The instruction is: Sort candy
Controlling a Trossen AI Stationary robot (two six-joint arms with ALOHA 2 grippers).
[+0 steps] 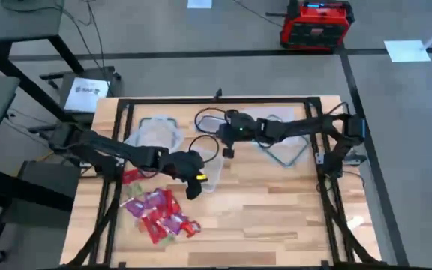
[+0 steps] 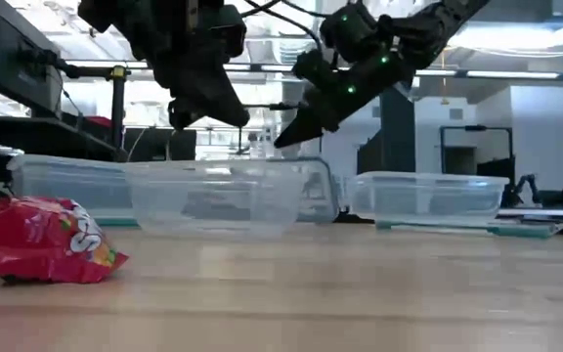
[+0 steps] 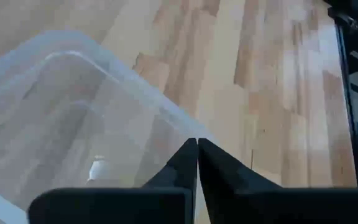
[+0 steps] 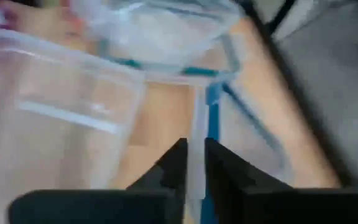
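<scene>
While my left tool [image 1: 194,192] hangs over the near corner of the middle tub [image 1: 210,176], I can see in its wrist view that its two fingers [image 3: 185,163] are pressed tip to tip with nothing between them, the clear tub wall lying just beyond the tips. My right tool [image 1: 229,152] reaches in from the far right side and sits above the far end of that same tub; its wrist view shows its fingers [image 4: 174,163] parted by a narrow slit, and nothing gripped that I can make out, only a pale strip of plastic showing through the gap from below. From table height both tools hang in the air above the tub rim, neither touching it. Out from there, a second clear tub [image 1: 156,133] stands to the left on the worktop [image 1: 276,210], and a third [image 1: 280,139] with a bluish rim lies to the right under the right arm. The candy [image 1: 158,212] sits in a loose heap of red, pink and purple wrappers on the worktop near the front left, beside the left arm and apart from all three tubs. I cannot see any piece inside the middle tub. A red case [image 1: 315,24] stands on the floor beyond the worktop.
</scene>
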